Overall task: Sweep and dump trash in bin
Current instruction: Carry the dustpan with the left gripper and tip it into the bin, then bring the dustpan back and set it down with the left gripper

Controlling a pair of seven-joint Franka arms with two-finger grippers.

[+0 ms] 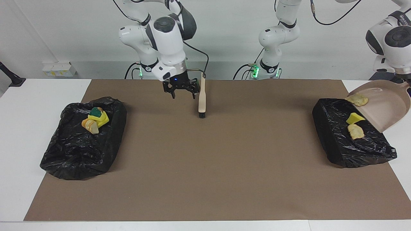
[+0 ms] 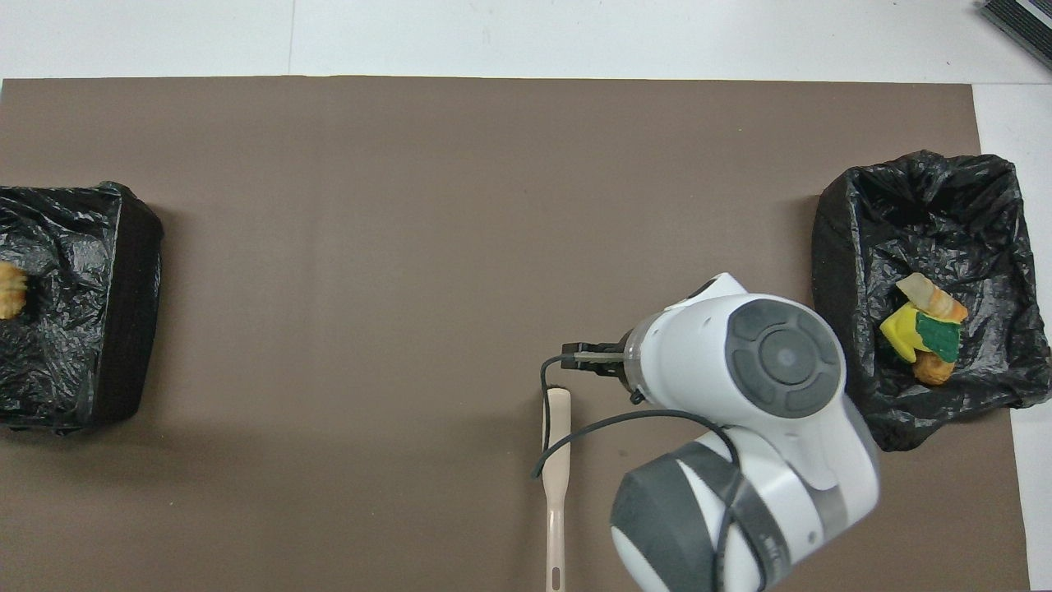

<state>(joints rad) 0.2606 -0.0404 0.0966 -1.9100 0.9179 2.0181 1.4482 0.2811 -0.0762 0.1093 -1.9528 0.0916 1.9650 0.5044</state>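
Left tool (image 1: 406,82), at three o'clock on the brown mat (image 1: 224,176) (dial read from the facing camera, robots at twelve), clamped on the handle of the dustpan (image 1: 387,107). Dustpan raised and tipped mouth-down over the bin (image 1: 327,128). Just under the lip, two pieces of trash already in the bin: a yellow sponge chunk (image 1: 354,118) and a bread-like lump (image 1: 355,131). At the lip itself, one flat beige scrap (image 1: 357,99), not yet fallen and probably caught on the edge.

To finish the dump well: tilt steeper, slowly, with the lip over the middle of the bin and not over its rim. Perhaps add a small shake. Guard against a slide out onto the desk.

Right tool (image 1: 182,91), near twelve o'clock, moving away with fingers apart and holding nothing, over the mat just beside the brush (image 1: 202,99). Brush flat on the mat, bristles toward six. Farthest, at nine o'clock, a second bin (image 1: 64,154) with a few scraps (image 1: 95,120) inside.
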